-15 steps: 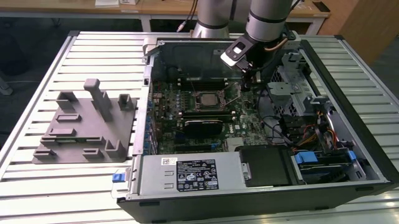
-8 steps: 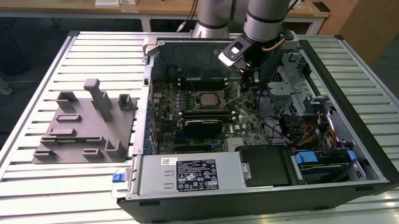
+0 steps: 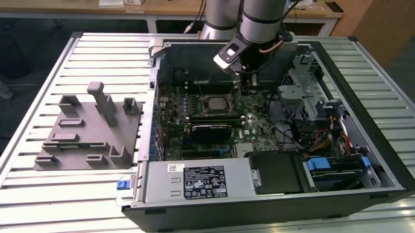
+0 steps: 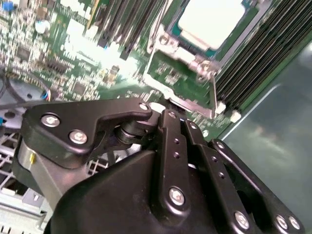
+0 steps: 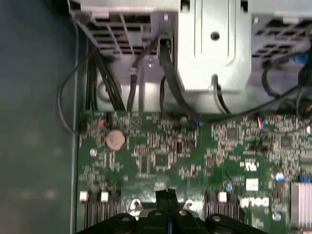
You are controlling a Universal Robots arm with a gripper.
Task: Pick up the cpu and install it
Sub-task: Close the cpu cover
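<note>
Fixture: a grey fixture with upright blocks stands on the slatted metal table, at the exterior view's left, outside the computer

Case: an open black computer case lies on its side just beside the fixture, its inside facing up

Power supply: a silver box with printed labels sits along the near edge of the case

Motherboard: a green motherboard covers the case floor

Cpu: the cpu, a flat square with a pale silver-white top, is seated in the socket on the motherboard, and the socket frame of bare metal runs around it; nothing holds it

Gripper: the black gripper hangs low over the motherboard, just to the exterior view's right of the socket; in the first wrist view its two fingertips are pressed together with only a thin seam between them, and nothing is pinched there; in the second wrist view the tips sit close to a corner of the socket frame, apart from the cpu, and I cannot tell whether they touch the frame

Arm: the silver arm comes down into the case from the far side

Drive cage: a grey metal cage and loose cables fill the case at the exterior view's right
</note>
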